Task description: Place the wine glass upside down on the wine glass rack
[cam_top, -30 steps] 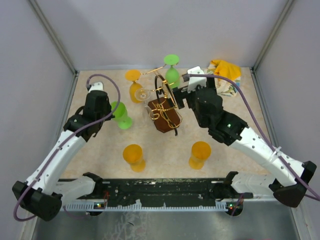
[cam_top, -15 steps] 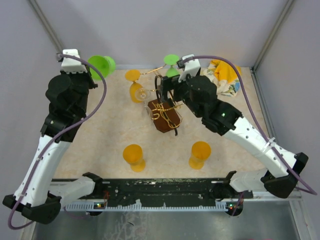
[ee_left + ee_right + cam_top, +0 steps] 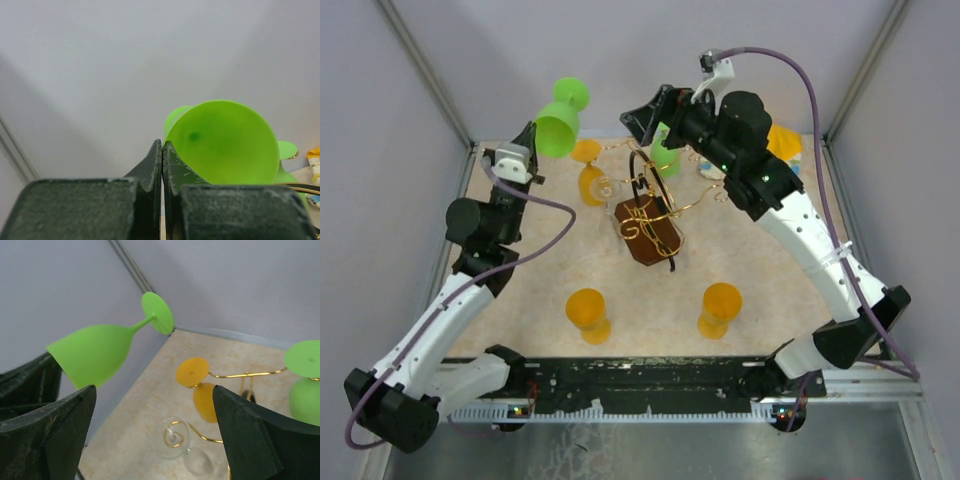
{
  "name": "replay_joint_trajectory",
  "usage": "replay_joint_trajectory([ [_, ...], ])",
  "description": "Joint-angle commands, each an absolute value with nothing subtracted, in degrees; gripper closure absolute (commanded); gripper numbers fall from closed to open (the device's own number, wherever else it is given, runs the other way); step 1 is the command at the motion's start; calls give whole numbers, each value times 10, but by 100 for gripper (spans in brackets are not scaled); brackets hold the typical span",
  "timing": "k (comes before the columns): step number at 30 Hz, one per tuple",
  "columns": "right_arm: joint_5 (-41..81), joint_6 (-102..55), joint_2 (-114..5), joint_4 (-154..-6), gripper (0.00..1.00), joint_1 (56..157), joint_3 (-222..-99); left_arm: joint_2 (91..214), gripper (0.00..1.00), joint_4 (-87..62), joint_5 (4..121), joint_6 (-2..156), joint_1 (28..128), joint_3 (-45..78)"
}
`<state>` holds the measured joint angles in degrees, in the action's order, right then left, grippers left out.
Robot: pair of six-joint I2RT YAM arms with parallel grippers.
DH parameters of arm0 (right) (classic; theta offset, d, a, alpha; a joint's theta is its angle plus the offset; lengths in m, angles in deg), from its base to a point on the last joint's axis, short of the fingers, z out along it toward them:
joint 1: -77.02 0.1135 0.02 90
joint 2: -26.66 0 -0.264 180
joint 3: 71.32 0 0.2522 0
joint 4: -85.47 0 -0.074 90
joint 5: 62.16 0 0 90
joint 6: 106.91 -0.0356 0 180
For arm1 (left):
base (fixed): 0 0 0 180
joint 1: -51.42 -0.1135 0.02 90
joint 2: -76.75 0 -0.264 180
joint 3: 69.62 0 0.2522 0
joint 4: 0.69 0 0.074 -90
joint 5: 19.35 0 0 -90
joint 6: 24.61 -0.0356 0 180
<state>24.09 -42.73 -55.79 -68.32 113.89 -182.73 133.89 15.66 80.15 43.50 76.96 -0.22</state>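
Left end effector [image 3: 534,140] pinched on rim of green wine glass [image 3: 557,128], held aloft. Long axis tilted: mouth toward end effector, foot up toward back wall. Right end effector [image 3: 645,120] wide, empty, above wine glass rack [image 3: 648,225].

Table [image 3: 520,295] bearing rack [image 3: 650,238], orange glasses [image 3: 588,312]

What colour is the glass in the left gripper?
The glass is bright green, clearest in the right wrist view.
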Motion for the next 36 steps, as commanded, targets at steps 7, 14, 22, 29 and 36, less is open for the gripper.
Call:
replay_joint_trajectory([
  [7,73,-625,-606,-782,6,1092,-1885,1363,100,478,715,352,798,-82],
  [14,37,-715,-667,-817,10,1085,-1909,1389,100,536,724,321,846,-93],
  [22,3,-747,-714,-850,12,1085,-1921,1418,100,596,749,293,877,-115],
  [29,-3,-756,-723,-868,17,1085,-1922,1430,100,616,760,299,890,-128],
  [36,-18,-751,-736,-854,29,1085,-1936,1434,100,636,768,309,899,-132],
])
